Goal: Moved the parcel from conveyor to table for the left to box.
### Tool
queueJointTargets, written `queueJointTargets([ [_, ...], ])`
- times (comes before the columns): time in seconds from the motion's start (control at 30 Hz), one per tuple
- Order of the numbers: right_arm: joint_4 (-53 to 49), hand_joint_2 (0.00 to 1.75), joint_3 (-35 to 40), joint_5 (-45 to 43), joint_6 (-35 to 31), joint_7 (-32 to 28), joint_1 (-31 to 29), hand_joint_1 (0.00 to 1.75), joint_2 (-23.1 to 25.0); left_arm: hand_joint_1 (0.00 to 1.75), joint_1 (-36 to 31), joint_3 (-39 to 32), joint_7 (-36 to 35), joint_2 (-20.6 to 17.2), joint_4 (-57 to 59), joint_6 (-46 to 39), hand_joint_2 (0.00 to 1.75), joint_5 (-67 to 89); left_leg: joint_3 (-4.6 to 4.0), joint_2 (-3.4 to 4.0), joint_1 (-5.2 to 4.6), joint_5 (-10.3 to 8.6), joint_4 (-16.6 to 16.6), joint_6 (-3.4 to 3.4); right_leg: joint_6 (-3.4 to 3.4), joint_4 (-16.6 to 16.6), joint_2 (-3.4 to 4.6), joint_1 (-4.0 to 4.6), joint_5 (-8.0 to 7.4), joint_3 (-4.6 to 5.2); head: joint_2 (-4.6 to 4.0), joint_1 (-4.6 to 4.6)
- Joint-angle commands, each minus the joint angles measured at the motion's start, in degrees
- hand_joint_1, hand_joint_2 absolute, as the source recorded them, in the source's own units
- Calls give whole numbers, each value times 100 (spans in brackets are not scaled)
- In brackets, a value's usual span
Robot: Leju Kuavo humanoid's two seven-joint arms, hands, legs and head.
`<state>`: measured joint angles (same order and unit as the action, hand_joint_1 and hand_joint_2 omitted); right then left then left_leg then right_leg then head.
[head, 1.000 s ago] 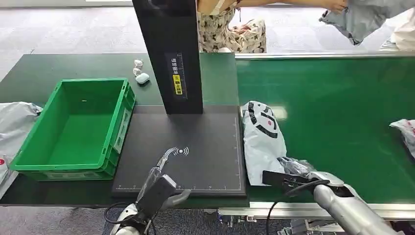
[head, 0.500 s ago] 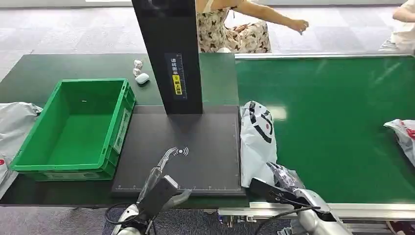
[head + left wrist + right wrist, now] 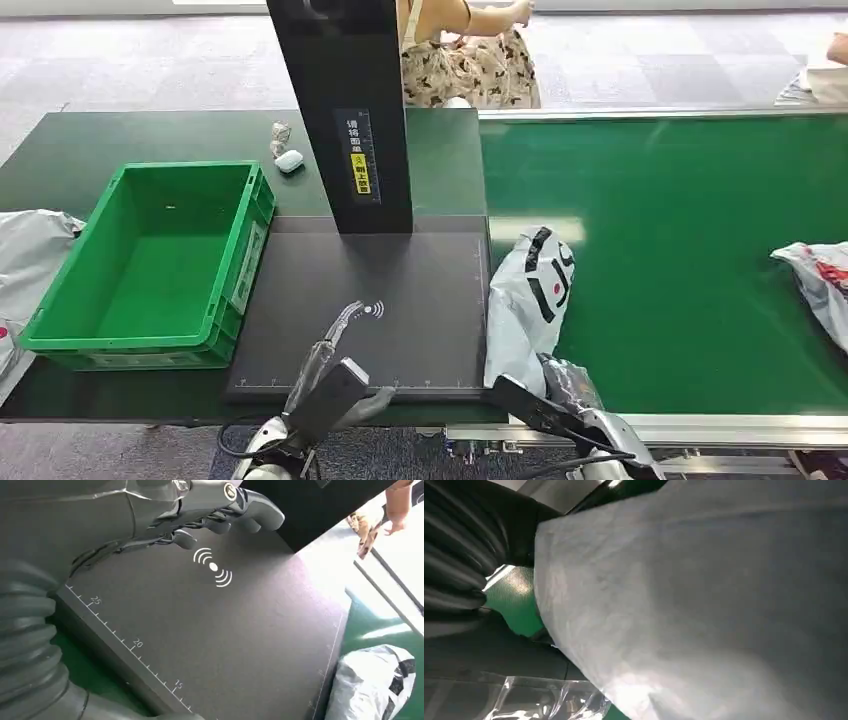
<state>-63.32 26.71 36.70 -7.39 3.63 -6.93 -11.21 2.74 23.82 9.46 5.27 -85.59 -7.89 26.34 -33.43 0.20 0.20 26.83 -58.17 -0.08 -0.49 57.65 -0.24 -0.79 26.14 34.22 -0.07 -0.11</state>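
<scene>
The parcel (image 3: 530, 300), a white plastic bag with black and red print, lies on the green conveyor (image 3: 680, 250) right at its left edge, touching the right edge of the dark mat (image 3: 400, 300) on the surface (image 3: 120, 135). The right hand (image 3: 545, 395) is at the parcel's near end, with clear crinkled plastic bunched against it. In the right wrist view the parcel's pale plastic (image 3: 704, 600) presses close to the camera; whether the fingers are clamped on it cannot be told.

The left hand (image 3: 330, 385) hangs over the near edge of the mat, holding nothing, its fingers (image 3: 250, 512) spread loosely above the white signal mark (image 3: 214, 568).

A green crate (image 3: 160, 265) stands left of the mat. A black upright post (image 3: 345, 110) rises from the mat's far edge. Another parcel (image 3: 815, 275) lies at the conveyor's right end. A person (image 3: 470, 60) in a patterned dress stands beyond the surface.
</scene>
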Motion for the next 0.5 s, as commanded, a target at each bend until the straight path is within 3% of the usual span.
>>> queueJointTargets([
  [0.03, -30, 175, -643, -262, -910, -604, 281, 175, 595, 0, 136, -12, -86, -61, -61, -107, 175, 53, 24, -2, 8, 3, 15, -5, -4, -19, 1, 8, 2, -27, 0, 0],
  [0.23, -858, 175, -1306, -1269, -1929, -1598, 605, 175, 880, 0, 197, 37, -22, -86, -19, -219, 175, 80, 6, 8, 6, 6, 8, -6, -4, -7, 11, 6, 3, -8, 0, 0],
  [0.27, -1214, 175, -1516, -1762, -2203, -2033, 715, 175, 1018, 0, 188, 51, 5, -96, -3, -264, 175, 81, -4, -1, 1, 3, 5, -5, -2, -2, 1, 1, 3, 2, 0, 0],
  [0.5, -1899, 175, -1711, -2614, -2501, -2720, 487, 175, 1284, 0, 173, 32, 23, -71, -44, -403, 175, 75, 1, 7, 1, 4, 8, -4, 1, -6, 9, 1, 2, -4, 0, 2],
])
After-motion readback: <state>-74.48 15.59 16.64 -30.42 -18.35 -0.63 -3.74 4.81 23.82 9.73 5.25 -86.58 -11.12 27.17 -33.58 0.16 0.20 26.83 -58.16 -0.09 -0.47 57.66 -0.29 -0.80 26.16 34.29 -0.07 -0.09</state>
